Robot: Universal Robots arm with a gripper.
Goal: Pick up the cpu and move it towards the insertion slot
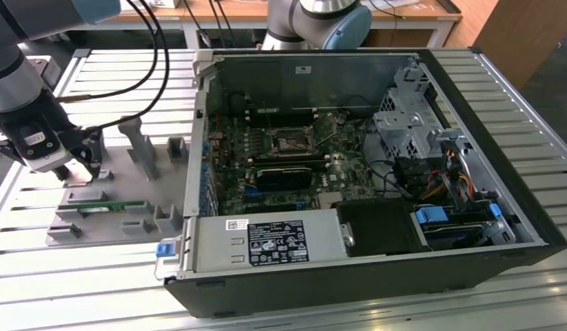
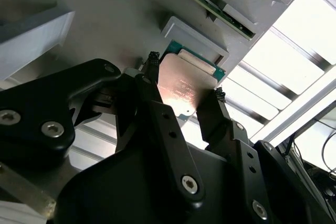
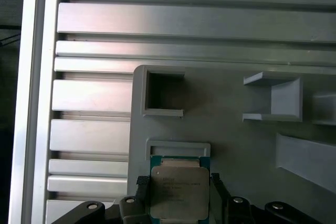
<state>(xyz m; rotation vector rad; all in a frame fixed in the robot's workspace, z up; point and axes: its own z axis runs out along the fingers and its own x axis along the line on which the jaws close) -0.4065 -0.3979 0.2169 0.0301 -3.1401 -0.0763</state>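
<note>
Clamping the chip (image 3: pixel 178 192) by two opposite edges, the pincer (image 3: pixel 178 180) hides its nearest edge, the socket (image 1: pixel 290 143) lying well apart.

cpu (image 3: pixel 178 192) ×1 | insertion slot (image 1: pixel 290 143) ×1 | memory stick (image 1: pixel 104 205) ×1 | gripper (image 3: pixel 178 182) ×1 | computer case (image 1: pixel 357 293) ×1 | grey fixture plate (image 1: pixel 127 169) ×1 | power supply (image 1: pixel 265 243) ×1

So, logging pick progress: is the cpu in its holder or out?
Out. The cpu is just above the grey holder, with the hand gripping its edges.
</note>
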